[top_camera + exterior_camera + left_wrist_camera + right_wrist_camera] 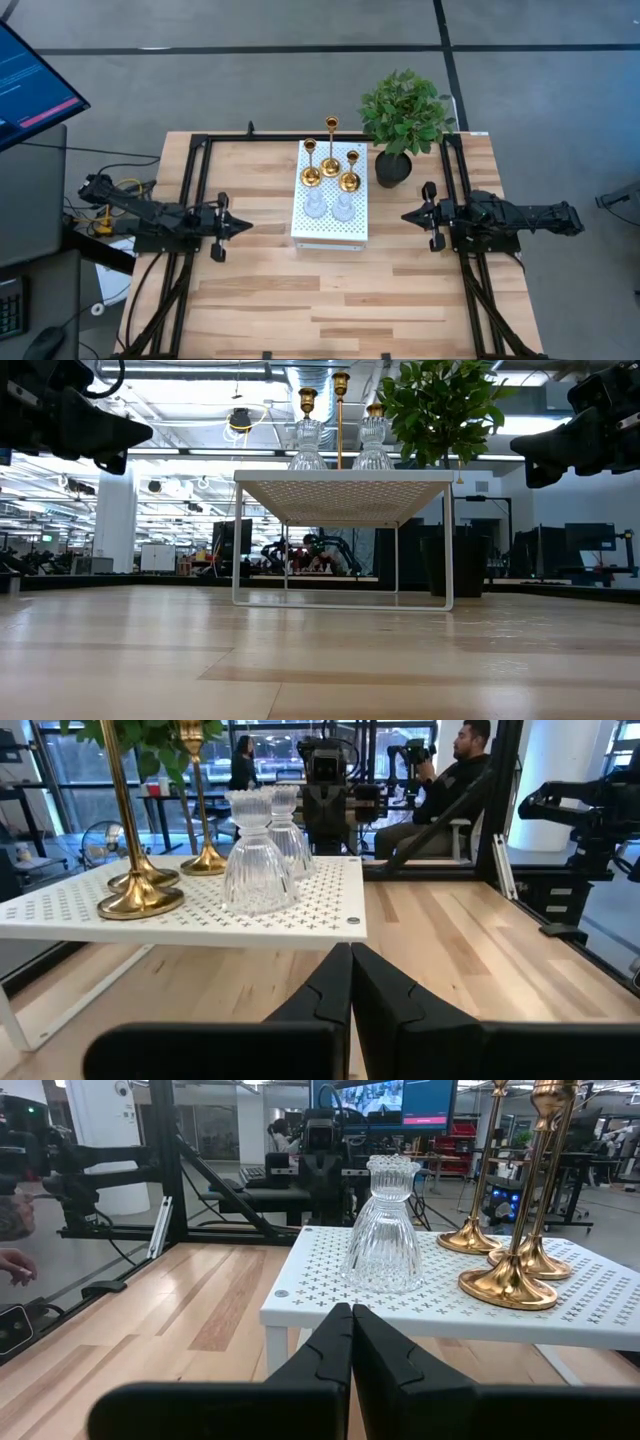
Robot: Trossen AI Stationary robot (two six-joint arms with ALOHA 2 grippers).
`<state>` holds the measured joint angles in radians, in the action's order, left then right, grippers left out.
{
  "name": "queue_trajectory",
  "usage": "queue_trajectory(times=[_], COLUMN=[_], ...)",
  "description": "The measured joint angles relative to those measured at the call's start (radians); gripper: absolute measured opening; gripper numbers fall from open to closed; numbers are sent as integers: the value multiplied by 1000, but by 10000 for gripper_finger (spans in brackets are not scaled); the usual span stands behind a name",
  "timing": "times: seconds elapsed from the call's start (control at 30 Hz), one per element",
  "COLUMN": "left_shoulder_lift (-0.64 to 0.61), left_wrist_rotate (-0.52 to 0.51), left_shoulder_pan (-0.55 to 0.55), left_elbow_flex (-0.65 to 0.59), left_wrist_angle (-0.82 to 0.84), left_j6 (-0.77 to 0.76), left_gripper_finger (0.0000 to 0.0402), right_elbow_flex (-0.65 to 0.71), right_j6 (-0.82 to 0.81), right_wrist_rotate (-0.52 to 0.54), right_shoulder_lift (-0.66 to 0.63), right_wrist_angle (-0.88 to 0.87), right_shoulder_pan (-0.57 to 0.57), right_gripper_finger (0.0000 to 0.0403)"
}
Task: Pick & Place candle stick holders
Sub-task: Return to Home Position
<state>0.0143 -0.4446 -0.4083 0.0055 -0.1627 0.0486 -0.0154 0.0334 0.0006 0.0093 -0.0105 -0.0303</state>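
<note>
The left glass holder [315, 205] and the right glass holder [343, 208] stood upright side by side, close but apart, on the white shelf [330, 234]. Just beyond them on the same top stood the three gold holders [349, 182], also upright, with the tallest farthest back. No holder lay on the surface [300, 300] around the shelf, so the placing looked finished, with all five holders gathered in two neat rows. The plant [403, 110] stood just off the shelf's far right corner, clear of everything. The left arm [160, 215] lay to the left of the shelf and the right arm [500, 215] to the right, each well apart from it and pointing inward. The left jaws were pressed together on nothing, and the right jaws were the same. Judging by this symmetric, withdrawn pose, what was left was at most settling both arms at rest; no holder seemed to need further handling.
</note>
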Motion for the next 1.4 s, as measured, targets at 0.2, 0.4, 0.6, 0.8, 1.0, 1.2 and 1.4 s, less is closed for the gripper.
queue_trajectory(times=[0.2,0.4,0.6,0.8,1.0,1.2,1.4], left_shoulder_lift=[4,48,116,184,245,296,334], left_wrist_rotate=[0,1,1,1,1,1,1], left_shoulder_pan=[0,0,0,0,0,0,0], left_elbow_flex=[0,0,0,0,0,0,0], left_wrist_angle=[5,5,5,3,-3,-3,-3], left_j6=[0,-1,-1,-1,-1,-1,-1], left_gripper_finger=[8,8,8,8,8,8,8], right_elbow_flex=[0,0,0,0,0,0,0], right_j6=[0,0,0,0,0,0,0], right_wrist_rotate=[0,0,0,0,0,0,0], right_shoulder_lift=[0,0,0,0,0,0,0], right_wrist_angle=[0,0,0,0,0,0,0], right_shoulder_pan=[0,0,0,0,0,0,0], right_gripper_finger=[0,0,0,0,0,0,0])
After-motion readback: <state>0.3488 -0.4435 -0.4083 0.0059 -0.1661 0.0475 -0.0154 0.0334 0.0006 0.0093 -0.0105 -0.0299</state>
